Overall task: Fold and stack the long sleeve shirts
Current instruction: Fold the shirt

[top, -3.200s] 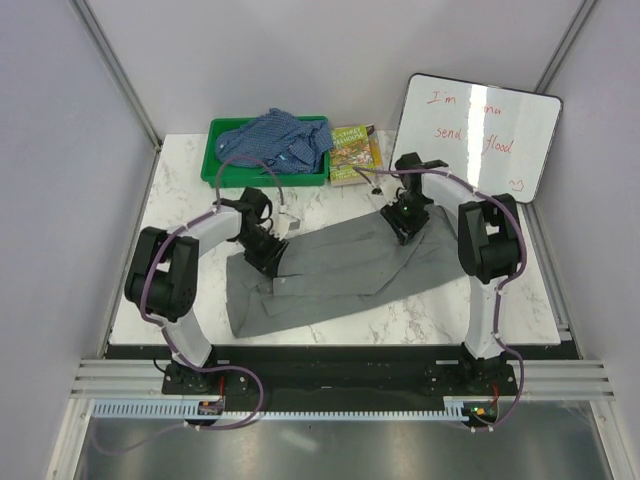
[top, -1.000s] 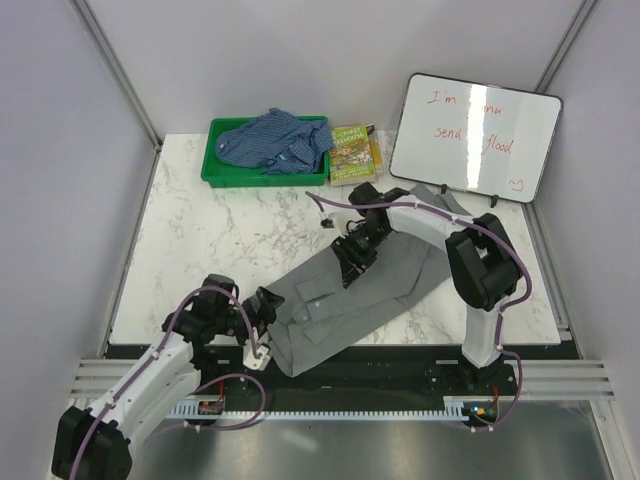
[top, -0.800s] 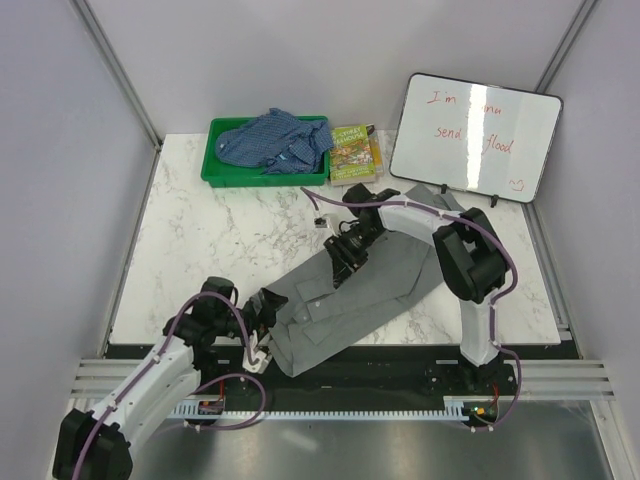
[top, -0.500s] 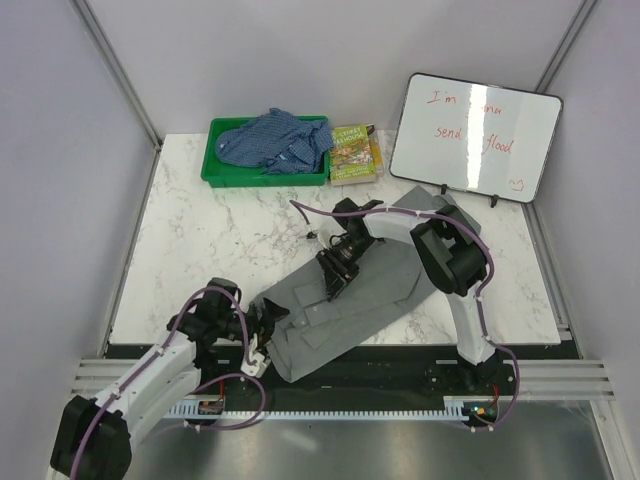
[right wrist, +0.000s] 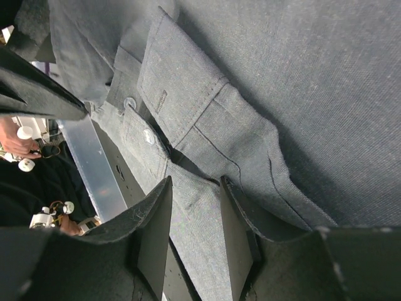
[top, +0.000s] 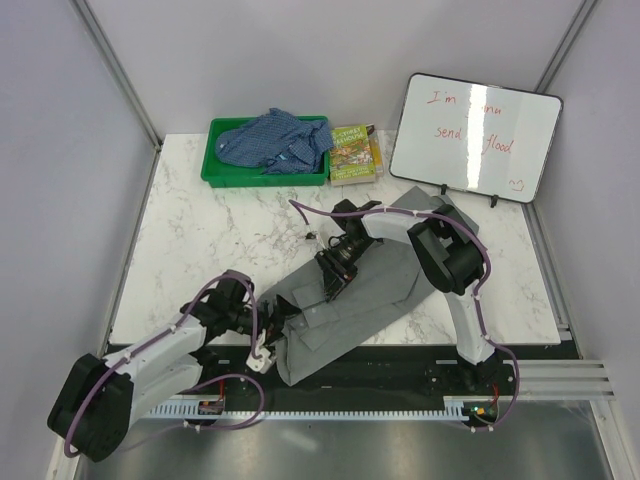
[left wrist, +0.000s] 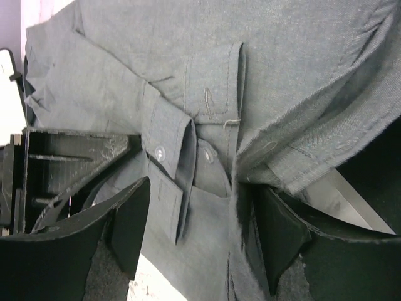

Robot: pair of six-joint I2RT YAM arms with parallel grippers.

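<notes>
The grey long sleeve shirt [top: 395,275] lies rumpled on a diagonal, from the table's front edge up to the back right. Its near end hangs over the front edge. My left gripper [top: 272,326] sits low at that near end, jaws wide open with the cuff and placket [left wrist: 188,144] between them [left wrist: 200,241]. My right gripper [top: 331,278] is on the shirt's middle, its jaws close together on a ridge of grey cloth [right wrist: 191,241]. The blue checked shirt [top: 275,140] lies bunched in the green tray [top: 212,172] at the back.
A book [top: 353,152] lies right of the tray. A whiteboard [top: 475,135] stands at the back right, and the shirt's far end reaches its foot. Bare marble [top: 210,240] shows at the left. The metal front rail [top: 340,385] runs below the shirt's hanging end.
My right gripper slid left and toward the front, bunching the grey shirt toward the front edge. My left arm swung down from mid-table to the front left and reached onto the shirt's near end.
</notes>
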